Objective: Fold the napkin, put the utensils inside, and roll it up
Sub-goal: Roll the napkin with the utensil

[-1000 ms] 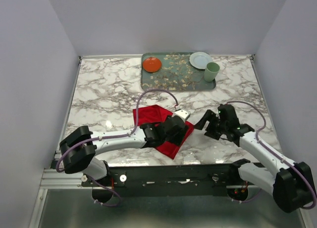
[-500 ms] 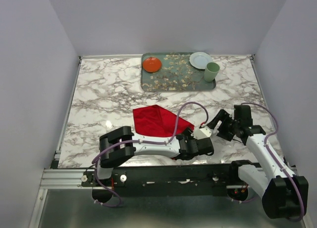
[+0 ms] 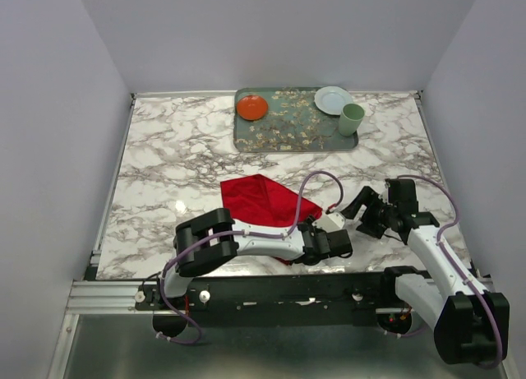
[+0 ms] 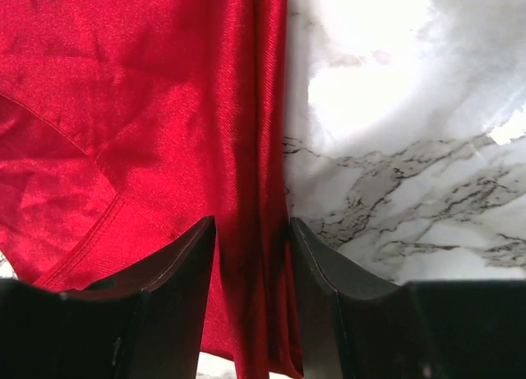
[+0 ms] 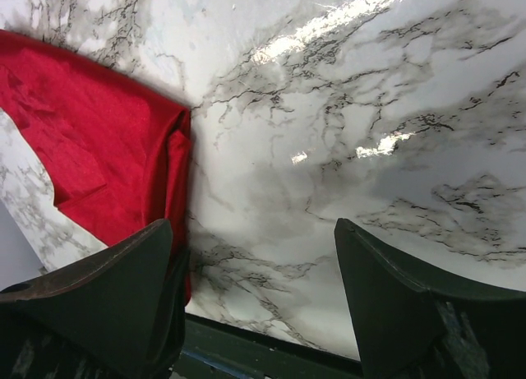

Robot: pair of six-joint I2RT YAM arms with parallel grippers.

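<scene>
The red napkin (image 3: 259,200) lies flat on the marble table, near the front centre. My left gripper (image 3: 319,241) is low over its near-right edge. In the left wrist view the napkin (image 4: 123,132) fills the left side. A folded ridge along its edge runs between the half-closed jaws of the left gripper (image 4: 251,223), which still stand apart. My right gripper (image 3: 368,219) hovers just right of the cloth. It is wide open over bare marble (image 5: 253,231), with the napkin (image 5: 107,140) beside its left finger. The utensils are out of view.
At the back stands a patterned tray (image 3: 288,132) with a small orange-red plate (image 3: 251,107), a white plate (image 3: 332,99) and a pale green cup (image 3: 352,118). The table's near edge (image 5: 246,346) is just below the right gripper.
My left arm lowered its gripper at the napkin's near-right edge, and its jaws narrowed around the fold. The right gripper drew back a little to the right and stayed open.
</scene>
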